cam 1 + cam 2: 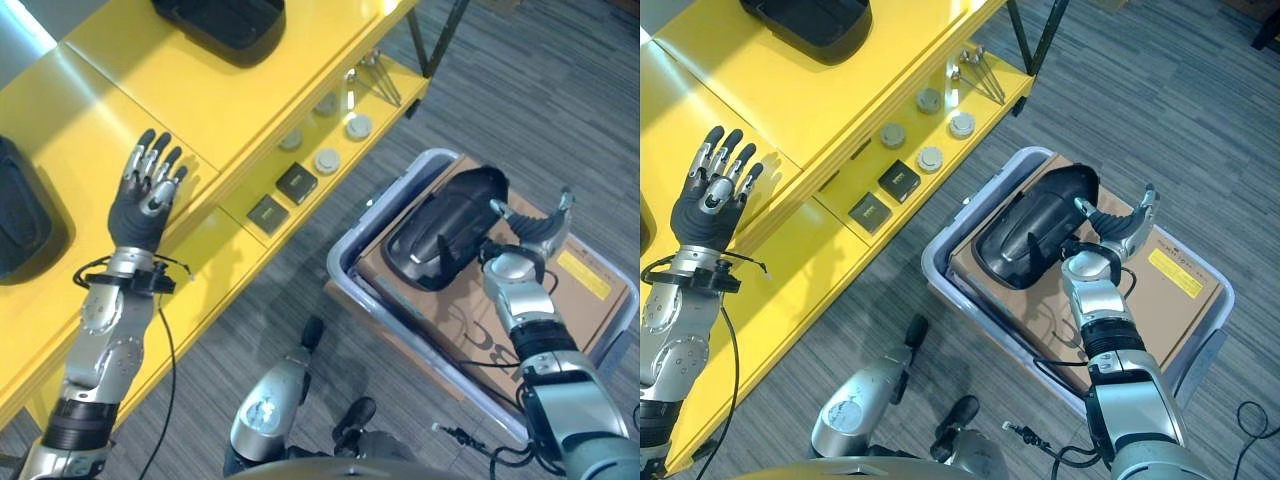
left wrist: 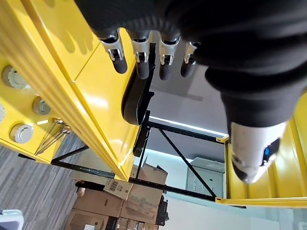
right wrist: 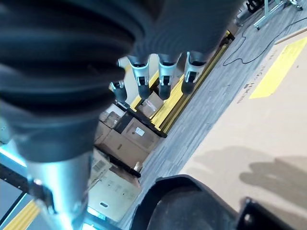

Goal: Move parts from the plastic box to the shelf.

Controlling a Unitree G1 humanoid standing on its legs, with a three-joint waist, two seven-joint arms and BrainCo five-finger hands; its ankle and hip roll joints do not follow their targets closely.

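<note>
From the left eye view, I saw the right hand [image 1: 530,235] poised over the plastic box [image 1: 385,225] on the floor, fingers straight and spread beside a black moulded part [image 1: 445,230] resting on a brown cardboard sheet [image 1: 590,290]. The left hand [image 1: 145,190] lay flat and open over the yellow shelf [image 1: 230,110], where another black part [image 1: 225,25] already sat.

The right eye view gave me the same layout, with round discs [image 1: 930,158] and small dark blocks [image 1: 898,180] on the shelf's lower tier.

My left wrist view showed extended fingers [image 2: 144,57] above the yellow surface, holding nothing.

My right wrist view showed relaxed fingers [image 3: 163,76] above the part's dark edge, apart from it.

I judged this the reach to pick: next, the right hand needed to lower and close around the part.
</note>
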